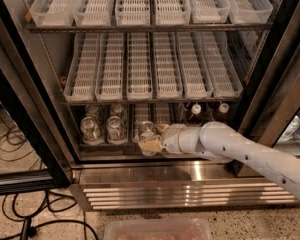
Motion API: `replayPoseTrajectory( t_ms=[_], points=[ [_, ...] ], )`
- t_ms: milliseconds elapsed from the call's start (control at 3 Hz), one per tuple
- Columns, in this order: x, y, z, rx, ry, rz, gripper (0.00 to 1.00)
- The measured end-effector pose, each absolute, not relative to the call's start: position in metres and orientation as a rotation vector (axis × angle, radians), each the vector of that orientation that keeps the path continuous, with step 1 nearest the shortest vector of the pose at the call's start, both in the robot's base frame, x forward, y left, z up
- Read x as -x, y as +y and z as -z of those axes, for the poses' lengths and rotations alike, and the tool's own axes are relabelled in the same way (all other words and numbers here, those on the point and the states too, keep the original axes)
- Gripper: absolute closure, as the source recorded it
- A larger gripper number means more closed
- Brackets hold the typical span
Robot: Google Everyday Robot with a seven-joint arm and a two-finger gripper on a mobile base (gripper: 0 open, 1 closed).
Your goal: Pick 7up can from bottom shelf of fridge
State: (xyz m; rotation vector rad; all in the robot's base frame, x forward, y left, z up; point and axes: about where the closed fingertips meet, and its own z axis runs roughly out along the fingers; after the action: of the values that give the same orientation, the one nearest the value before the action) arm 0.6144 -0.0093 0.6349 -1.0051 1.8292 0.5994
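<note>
Cables [25, 216]: dark loops on the speckled floor at 8 o'clock in the view, outside the black door frame.

Fridge [42, 69]: open to us, with grey steel walls. The two upper racks [140, 64] are rows of white slotted lanes with nothing standing in them.

Shelf [161, 113]: the lowest and darkest rack, at the centre of the view.
- At its left end, four silver-topped cans [90, 129] stand upright, two in front and two behind, in the two leftmost lanes.
- Just at their 3 o'clock, one lane over, the 7up can [146, 129] is at the pincer, at the front edge of the shelf. We see its shiny top and little of its body.

Pincer [156, 138]: tan-tipped, inside the fridge on this bottom shelf, right up against the 7up can from the can's 4 o'clock side. We cannot tell whether it is clamped on the can or only set around it.

Arm [240, 151]: white and jointed, entering the view from 4 o'clock and crossing the lower right door frame to reach the shelf.

Bottles [195, 113]: two with white caps and dark necks, upright at the front of the shelf at the arm's 12 o'clock, well apart from the 7up can.

Base grille [190, 191]: ribbed stainless steel, running the width of the fridge below the shelf.

Tub [157, 229]: clear plastic with pinkish contents, on the floor at 6 o'clock.
</note>
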Motion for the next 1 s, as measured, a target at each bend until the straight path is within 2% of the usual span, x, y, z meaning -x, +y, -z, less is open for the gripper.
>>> replayPoseTrajectory(
  t_ms=[667, 1000],
  points=[
    [-0.605, -0.007, -0.629, 1.033, 1.855, -0.608, 1.00],
    [-0.581, -0.010, -0.616, 1.129, 1.880, -0.653, 1.00]
  ],
)
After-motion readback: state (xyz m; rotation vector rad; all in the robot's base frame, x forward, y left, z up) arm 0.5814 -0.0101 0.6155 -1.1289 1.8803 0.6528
